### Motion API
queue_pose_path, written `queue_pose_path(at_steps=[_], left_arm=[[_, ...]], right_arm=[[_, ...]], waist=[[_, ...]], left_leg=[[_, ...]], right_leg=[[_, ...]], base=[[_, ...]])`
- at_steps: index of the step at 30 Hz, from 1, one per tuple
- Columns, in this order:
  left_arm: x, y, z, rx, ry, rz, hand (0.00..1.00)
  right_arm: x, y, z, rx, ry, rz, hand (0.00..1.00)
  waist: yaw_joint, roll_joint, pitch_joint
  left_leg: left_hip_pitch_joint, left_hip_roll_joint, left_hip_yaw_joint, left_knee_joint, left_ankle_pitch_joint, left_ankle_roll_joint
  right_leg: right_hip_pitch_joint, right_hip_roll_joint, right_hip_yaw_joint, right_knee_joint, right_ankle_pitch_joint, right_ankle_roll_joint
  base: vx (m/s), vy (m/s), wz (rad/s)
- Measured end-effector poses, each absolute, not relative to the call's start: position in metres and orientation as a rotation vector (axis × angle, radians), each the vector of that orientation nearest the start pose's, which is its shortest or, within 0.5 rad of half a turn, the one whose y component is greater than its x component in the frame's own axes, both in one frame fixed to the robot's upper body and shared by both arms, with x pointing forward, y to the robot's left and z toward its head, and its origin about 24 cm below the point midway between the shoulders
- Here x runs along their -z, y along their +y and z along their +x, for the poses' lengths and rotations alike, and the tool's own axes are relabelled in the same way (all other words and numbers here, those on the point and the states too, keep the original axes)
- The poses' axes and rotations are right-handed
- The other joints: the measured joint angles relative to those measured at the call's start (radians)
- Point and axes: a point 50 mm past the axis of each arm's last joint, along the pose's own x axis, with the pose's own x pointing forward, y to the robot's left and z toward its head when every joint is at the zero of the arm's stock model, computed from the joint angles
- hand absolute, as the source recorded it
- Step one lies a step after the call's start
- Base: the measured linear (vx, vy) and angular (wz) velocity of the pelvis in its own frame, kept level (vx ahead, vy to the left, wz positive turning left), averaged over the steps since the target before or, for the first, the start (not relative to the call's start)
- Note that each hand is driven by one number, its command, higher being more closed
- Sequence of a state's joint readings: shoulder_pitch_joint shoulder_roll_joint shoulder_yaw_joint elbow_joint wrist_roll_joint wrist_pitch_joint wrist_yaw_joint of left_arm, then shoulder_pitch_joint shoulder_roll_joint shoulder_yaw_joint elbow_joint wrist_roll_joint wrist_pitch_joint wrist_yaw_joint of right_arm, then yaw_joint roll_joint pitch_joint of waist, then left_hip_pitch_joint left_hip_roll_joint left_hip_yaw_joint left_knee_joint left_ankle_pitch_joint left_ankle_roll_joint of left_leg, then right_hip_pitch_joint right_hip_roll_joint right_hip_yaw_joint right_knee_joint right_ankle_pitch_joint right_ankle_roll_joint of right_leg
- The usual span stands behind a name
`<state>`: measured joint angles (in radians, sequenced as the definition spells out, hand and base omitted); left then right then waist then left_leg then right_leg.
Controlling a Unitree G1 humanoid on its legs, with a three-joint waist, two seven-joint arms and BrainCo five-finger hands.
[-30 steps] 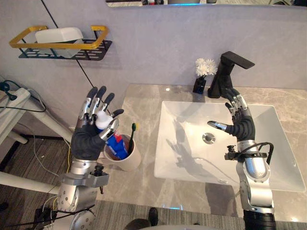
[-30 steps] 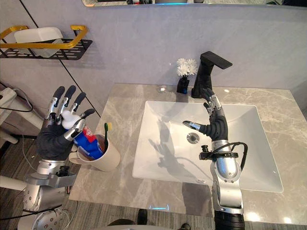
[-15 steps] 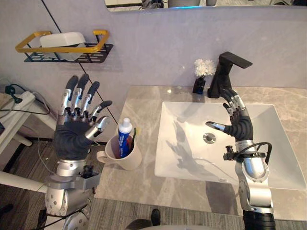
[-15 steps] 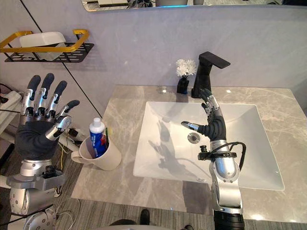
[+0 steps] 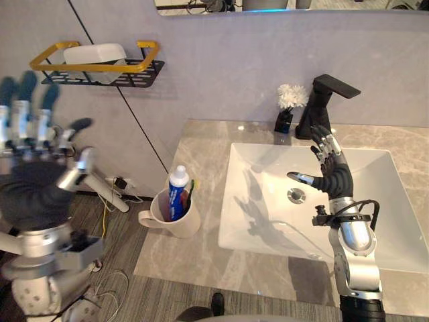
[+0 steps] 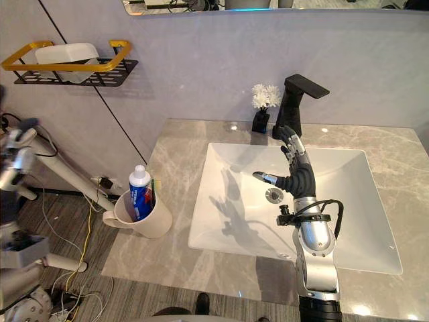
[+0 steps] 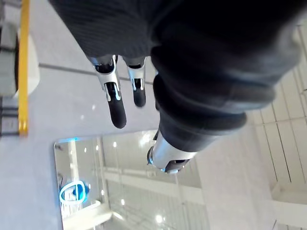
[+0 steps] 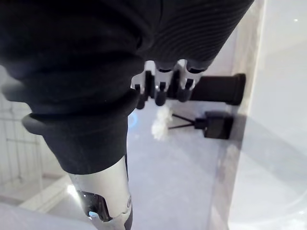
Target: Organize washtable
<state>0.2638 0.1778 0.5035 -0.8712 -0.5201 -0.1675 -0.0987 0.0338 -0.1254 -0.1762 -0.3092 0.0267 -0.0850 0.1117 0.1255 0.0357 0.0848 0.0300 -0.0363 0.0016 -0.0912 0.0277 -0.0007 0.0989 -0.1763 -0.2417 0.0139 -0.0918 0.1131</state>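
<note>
A cream mug (image 5: pixel 175 217) stands on the marble counter's (image 5: pixel 201 255) left front corner, holding a blue-and-red toothpaste tube (image 5: pixel 176 193) with a white cap and a green toothbrush (image 5: pixel 190 190). My left hand (image 5: pixel 37 184) is raised far to the left of the mug, off the counter, fingers spread and open, holding nothing. Over the white basin (image 5: pixel 268 221), my right hand (image 5: pixel 328 173) is upright and open, with nothing in it.
A black tap (image 5: pixel 322 100) and a small black vase of white flowers (image 5: pixel 288 104) stand behind the basin. A black wall rack with a yellow rail (image 5: pixel 94 64) carries a white soap dish (image 5: pixel 94 54) at upper left.
My left hand let go of the toothpaste tube, which now stands in the mug, and drew away to the left. The view has shifted slightly. The right hand stays put.
</note>
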Motion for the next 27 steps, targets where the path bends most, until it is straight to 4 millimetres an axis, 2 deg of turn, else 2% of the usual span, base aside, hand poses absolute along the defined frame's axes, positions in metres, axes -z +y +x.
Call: queue_pose_path(at_steps=[3,6,11,14,19,27], left_arm=[[-0.213,0.252,0.117,-0.268,-0.865,0.090,1.00],[-0.208,0.257,0.110,-0.333,-0.848,0.085,1.00],[-0.193,0.261,0.102,-0.402,-0.769,0.053,1.00],[-0.183,0.260,0.103,-0.386,-0.710,0.032,1.00],[-0.157,0.245,0.116,-0.246,-0.553,-0.067,1.00],[-0.109,0.198,0.134,0.028,-0.303,-0.326,1.00]], right_arm=[[-0.115,-0.209,0.230,0.073,-0.341,-0.165,0.00],[-0.110,-0.215,0.225,0.097,-0.317,-0.174,0.00],[-0.106,-0.217,0.223,0.108,-0.293,-0.185,0.00],[-0.100,-0.215,0.219,0.101,-0.269,-0.176,0.00],[-0.099,-0.209,0.221,0.064,-0.262,-0.176,0.00],[-0.097,-0.193,0.224,0.004,-0.260,-0.160,0.00]], waist=[[0.010,0.000,-0.001],[0.028,0.000,-0.002],[0.032,0.001,-0.007],[0.035,0.003,-0.014],[0.045,0.005,-0.018],[0.040,0.003,-0.017]], left_leg=[[-0.004,-0.001,-0.005,0.000,0.000,0.000],[-0.009,-0.001,-0.019,0.000,0.000,0.000],[-0.019,-0.004,-0.050,0.000,0.005,0.000],[-0.018,-0.006,-0.066,0.000,0.005,0.000],[-0.025,-0.009,-0.079,0.002,0.006,0.001],[-0.041,-0.015,-0.067,0.005,0.007,0.002]], right_leg=[[0.001,0.000,-0.006,-0.002,0.000,0.000],[0.002,0.000,-0.016,-0.003,0.000,0.000],[0.010,0.000,-0.057,-0.003,0.000,0.000],[0.018,0.000,-0.066,-0.002,0.000,0.000],[0.019,-0.003,-0.088,0.001,-0.001,0.000],[-0.004,-0.011,-0.084,0.002,-0.004,0.003]], base=[[0.02,-0.018,0.10],[0.01,-0.020,0.12],[0.02,-0.024,0.20],[0.02,-0.014,0.19],[0.00,-0.016,0.10],[-0.01,-0.004,-0.04]])
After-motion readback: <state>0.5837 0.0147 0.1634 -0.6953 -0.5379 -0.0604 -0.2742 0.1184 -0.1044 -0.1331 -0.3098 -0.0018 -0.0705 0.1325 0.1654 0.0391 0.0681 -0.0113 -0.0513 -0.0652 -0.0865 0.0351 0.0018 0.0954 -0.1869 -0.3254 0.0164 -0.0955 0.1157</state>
